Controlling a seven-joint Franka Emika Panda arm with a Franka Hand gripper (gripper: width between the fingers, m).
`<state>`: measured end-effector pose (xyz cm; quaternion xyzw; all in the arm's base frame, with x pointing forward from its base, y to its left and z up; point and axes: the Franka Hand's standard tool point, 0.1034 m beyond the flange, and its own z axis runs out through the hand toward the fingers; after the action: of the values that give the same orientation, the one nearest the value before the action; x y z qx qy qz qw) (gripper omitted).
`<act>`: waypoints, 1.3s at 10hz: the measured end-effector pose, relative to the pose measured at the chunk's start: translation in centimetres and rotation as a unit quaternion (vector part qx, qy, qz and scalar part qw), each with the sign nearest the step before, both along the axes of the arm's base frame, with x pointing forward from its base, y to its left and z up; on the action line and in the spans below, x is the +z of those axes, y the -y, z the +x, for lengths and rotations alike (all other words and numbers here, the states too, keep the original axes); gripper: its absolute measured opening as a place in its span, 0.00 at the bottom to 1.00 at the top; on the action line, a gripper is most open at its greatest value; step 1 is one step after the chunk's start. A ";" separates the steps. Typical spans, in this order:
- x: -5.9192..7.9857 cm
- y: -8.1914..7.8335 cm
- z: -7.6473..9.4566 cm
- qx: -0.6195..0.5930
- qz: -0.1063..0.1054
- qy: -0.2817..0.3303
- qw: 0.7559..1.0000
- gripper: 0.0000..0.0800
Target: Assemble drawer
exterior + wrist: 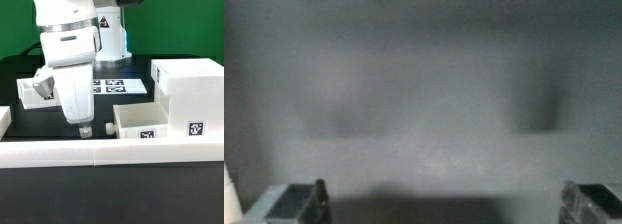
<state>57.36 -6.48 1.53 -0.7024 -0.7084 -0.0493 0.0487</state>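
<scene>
The gripper [85, 128] is held low over the dark table [110, 195]. In the wrist view its two fingers [299, 203] are seen spread wide apart, and nothing is held between them. Only blurry bare table is seen under them.

Just beside the gripper, on the exterior view's right, the nearest tray [138, 122] is set with its open top up. Past it the big case [192, 95] is stood. The other tray [35, 90] is seen on the exterior view's left, partly hidden by the arm. The marker board [112, 85] lies behind, and the long rail [110, 152] in front.

The parts are judged to be light, hard and smooth, so they could slip. A tray is best pinched by one thin wall. The case looks too wide to be gripped whole.

All parts are made of white plastic and some are marked with black-and-white square tags.
</scene>
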 end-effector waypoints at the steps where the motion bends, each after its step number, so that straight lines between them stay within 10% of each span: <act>1: -0.5 -0.1 -0.2 0.008 0.017 -0.003 1.000 0.81; 13: -0.7 -4.0 0.5 0.017 0.037 0.001 0.999 0.81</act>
<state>57.88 -2.45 0.84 -0.6883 -0.7176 -0.0756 0.0751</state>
